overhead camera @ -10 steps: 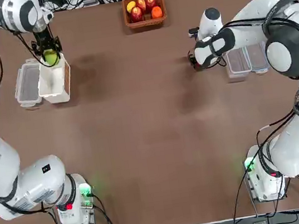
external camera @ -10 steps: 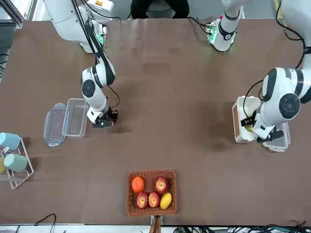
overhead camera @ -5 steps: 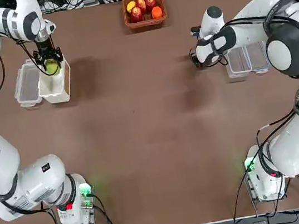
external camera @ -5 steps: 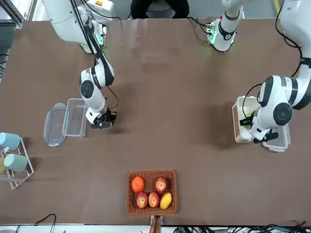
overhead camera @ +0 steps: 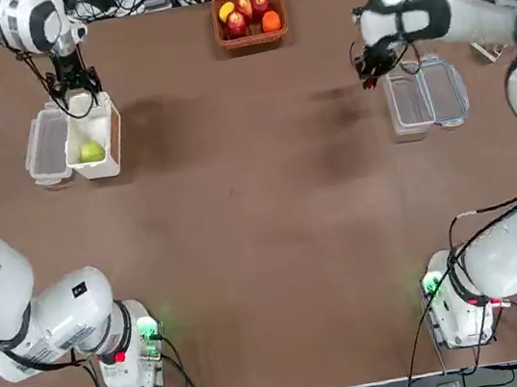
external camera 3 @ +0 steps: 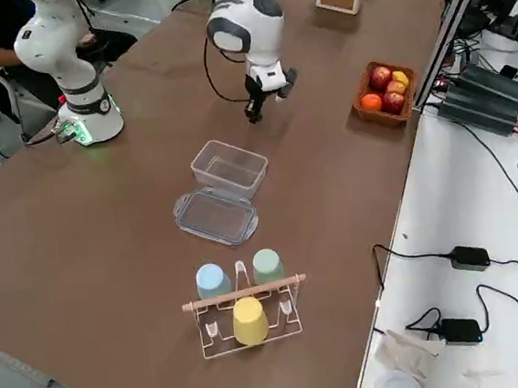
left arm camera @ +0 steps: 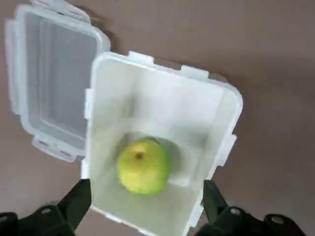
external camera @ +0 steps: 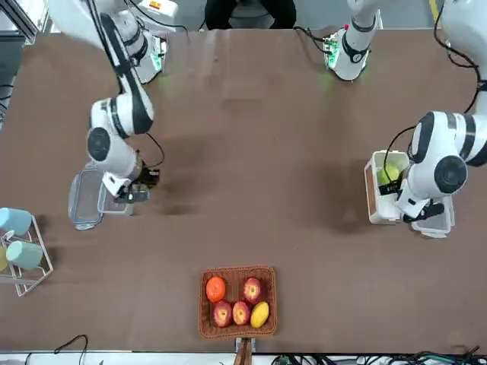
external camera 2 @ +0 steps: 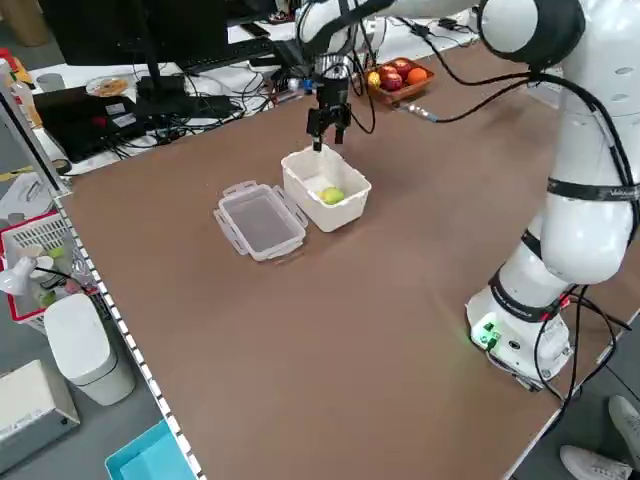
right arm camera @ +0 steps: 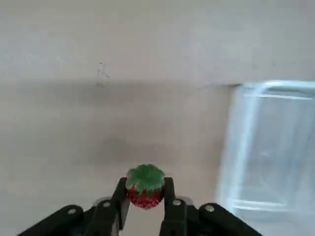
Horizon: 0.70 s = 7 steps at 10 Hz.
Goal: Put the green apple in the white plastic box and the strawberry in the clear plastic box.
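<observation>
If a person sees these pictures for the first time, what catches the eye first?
The green apple lies inside the white plastic box, with the open left gripper above it. Across the table, the right gripper holds the strawberry beside the clear plastic box. A basket of fruit sits at the far edge.

robot lab | 2 Franka arms (external camera 2: 580, 200) on table (overhead camera: 267, 251) — monitor (external camera 2: 140, 30), cables (external camera 3: 487, 273) alongside

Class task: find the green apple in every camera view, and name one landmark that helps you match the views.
Top: green apple inside the white plastic box, upper left.
Front, right edge.
Left side, upper centre.
Right side: box far off; apple not visible.
Left wrist, centre.
Right wrist: absent.
Shared landmark: fruit basket.
</observation>
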Available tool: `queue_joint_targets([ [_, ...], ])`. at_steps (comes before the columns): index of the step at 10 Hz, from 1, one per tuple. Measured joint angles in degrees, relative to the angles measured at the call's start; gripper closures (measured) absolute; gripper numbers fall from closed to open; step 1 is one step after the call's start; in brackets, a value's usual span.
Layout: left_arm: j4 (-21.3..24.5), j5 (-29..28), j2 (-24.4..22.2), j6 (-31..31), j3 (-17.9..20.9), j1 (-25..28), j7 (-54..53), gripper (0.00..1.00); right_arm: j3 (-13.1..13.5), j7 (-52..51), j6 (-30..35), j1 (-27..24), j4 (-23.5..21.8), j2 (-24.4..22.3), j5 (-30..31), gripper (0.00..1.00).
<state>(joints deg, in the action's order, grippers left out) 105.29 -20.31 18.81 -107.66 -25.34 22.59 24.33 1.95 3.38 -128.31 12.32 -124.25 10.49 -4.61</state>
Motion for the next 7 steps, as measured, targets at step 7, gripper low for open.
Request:
queue_joint_targets([
  [7,-19.6,20.4,-10.0,18.4,4.1,-5.5,-18.4,0.0,0.2,-22.8,-13.5,-15.6,-8.0,0.3,0.1,0.68],
])
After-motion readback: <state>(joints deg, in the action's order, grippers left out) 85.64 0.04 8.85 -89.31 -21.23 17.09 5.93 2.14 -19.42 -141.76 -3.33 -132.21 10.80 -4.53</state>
